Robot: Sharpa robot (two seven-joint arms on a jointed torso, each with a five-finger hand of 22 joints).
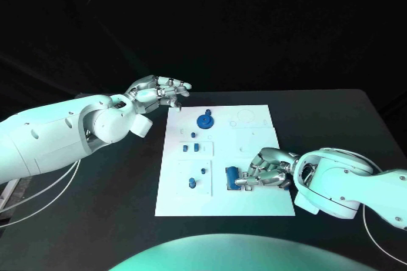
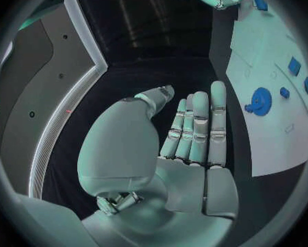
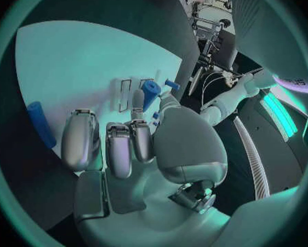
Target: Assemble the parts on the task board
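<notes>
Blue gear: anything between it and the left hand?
Nothing visible. The left hand hovers open off the task board's far left corner; the blue gear stands just inside that corner, with bare board between.

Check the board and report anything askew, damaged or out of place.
Nothing stands out. The board lies flat and the blue parts, the gear among them, sit on it. The right hand hovers near a blue block.
</notes>
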